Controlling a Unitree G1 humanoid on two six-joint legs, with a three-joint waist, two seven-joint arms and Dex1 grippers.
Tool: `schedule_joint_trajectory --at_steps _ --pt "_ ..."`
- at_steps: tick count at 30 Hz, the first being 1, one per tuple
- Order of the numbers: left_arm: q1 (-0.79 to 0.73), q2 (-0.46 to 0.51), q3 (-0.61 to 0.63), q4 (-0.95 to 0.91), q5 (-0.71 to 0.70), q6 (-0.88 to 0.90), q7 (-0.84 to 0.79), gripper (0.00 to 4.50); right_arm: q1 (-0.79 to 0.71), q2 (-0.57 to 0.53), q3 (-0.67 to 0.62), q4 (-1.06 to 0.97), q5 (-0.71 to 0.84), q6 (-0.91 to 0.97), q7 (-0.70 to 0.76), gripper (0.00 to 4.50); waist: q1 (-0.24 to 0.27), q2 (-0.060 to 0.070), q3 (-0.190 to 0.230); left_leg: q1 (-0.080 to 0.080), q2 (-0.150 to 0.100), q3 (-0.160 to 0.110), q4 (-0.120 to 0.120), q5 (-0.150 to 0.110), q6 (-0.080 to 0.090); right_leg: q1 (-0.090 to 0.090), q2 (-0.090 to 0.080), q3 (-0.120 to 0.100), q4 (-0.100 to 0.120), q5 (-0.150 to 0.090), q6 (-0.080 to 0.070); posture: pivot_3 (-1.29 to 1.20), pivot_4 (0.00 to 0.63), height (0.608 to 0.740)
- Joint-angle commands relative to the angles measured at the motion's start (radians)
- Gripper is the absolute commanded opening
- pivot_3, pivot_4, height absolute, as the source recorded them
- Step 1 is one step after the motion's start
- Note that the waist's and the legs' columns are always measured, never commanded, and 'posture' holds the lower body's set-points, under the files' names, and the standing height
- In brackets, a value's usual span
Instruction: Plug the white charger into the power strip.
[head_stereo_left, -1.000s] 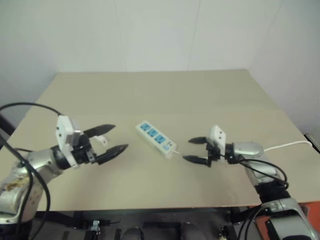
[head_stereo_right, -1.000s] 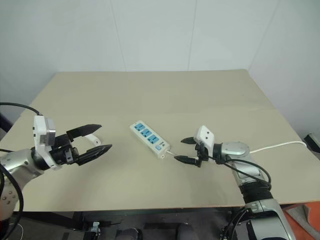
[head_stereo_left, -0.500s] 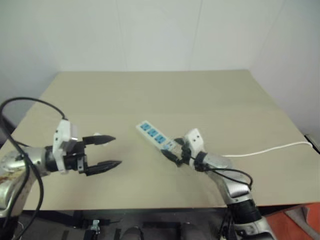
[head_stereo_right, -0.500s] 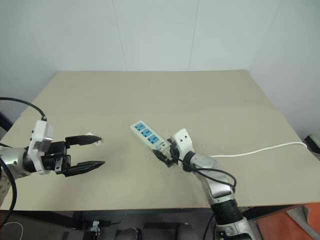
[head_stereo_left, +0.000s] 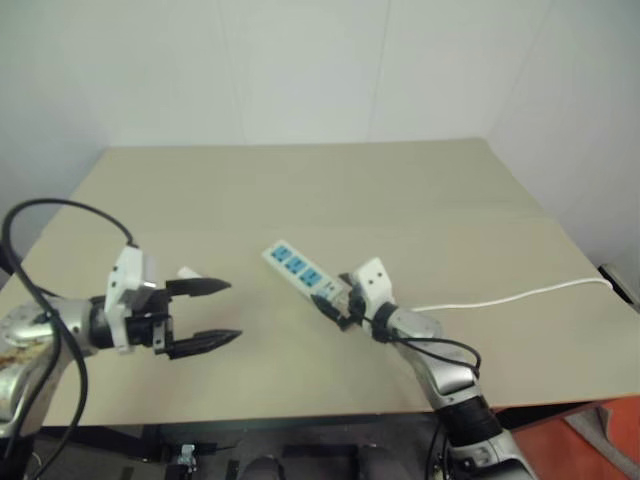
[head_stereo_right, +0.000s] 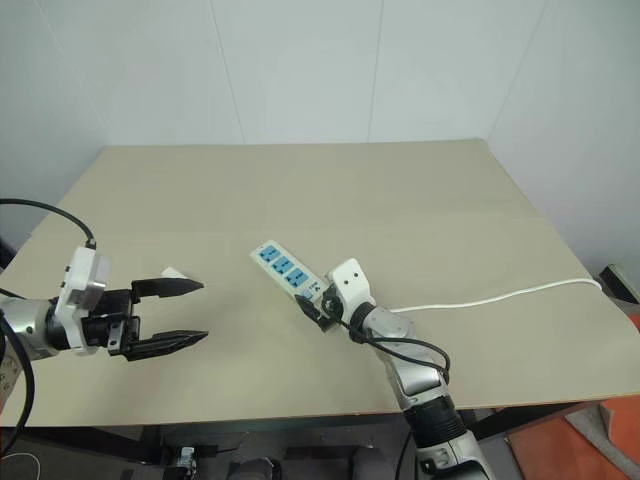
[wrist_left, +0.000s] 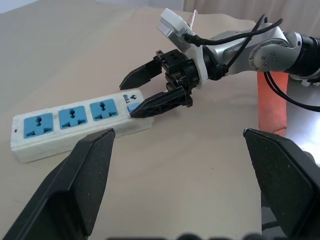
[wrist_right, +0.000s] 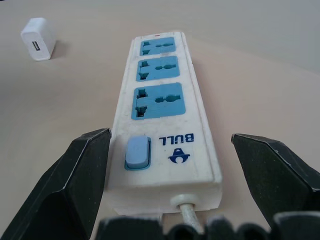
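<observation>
Task barely begun, judging by layout: nothing plugged in yet. The power strip (wrist_right: 162, 120), a long white plastic bar w/ three blue socket faces, a pale-blue switch and thin white cable, lies flat on the tan table (head_stereo_right: 430, 200); all three sockets empty.

The white charger (wrist_right: 38, 32), a small plain white plastic cube, sits loose on the table, well apart from the strip's far end and near the left gripper (head_stereo_right: 175, 312), just beyond its upper fingertip as seen from the head cams. Not touched by either gripper.

Left gripper: fingers spread wide, nothing between them, hovering above the table.

Right gripper (wrist_left: 145, 92): fingers also spread, released, straddling the switch end of the strip. Fingertips sit either side of that end; can't tell if they touch it. No grip closed.

Left to do, as I read it: right steadies the strip, left picks up charger, aligns prongs w/ a socket, pushes in. Basically all of it.
</observation>
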Motion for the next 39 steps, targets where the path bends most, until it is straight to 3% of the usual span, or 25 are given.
schedule_joint_trajectory --at_steps 1,16,27,39 --pt "0.001 0.005 0.028 -0.016 -0.003 -0.019 -0.004 4.50 0.005 0.012 0.011 -0.020 0.004 0.014 -0.004 4.46 -0.001 0.000 0.000 0.000 0.000 0.000 0.000 0.000 0.000 0.000 0.000 0.000 0.000 0.000 0.000 0.00 0.150 0.740" --pt "0.000 -0.001 0.024 -0.014 0.001 -0.026 0.000 4.50 -0.013 0.010 0.014 0.055 -0.001 -0.054 0.035 4.46 -0.002 0.000 0.000 -0.001 0.000 0.000 0.000 0.000 0.000 0.000 0.000 0.000 0.000 0.000 0.000 0.00 0.150 0.740" --pt "-0.001 0.000 0.023 -0.020 -0.002 -0.026 0.002 4.50 -0.115 0.077 0.015 0.428 -0.032 -0.315 0.069 4.46 -0.024 -0.004 -0.002 0.004 0.002 0.001 0.000 0.000 0.000 0.002 0.002 0.001 0.001 0.001 -0.001 0.00 0.150 0.740" --pt "0.005 0.003 0.030 -0.024 -0.005 -0.024 0.006 4.50 -0.207 0.154 -0.002 0.588 -0.022 -0.395 0.130 4.46 -0.047 -0.005 -0.003 0.005 0.016 0.002 -0.001 0.000 0.000 0.000 0.016 0.003 0.001 0.004 -0.007 0.00 0.150 0.740"
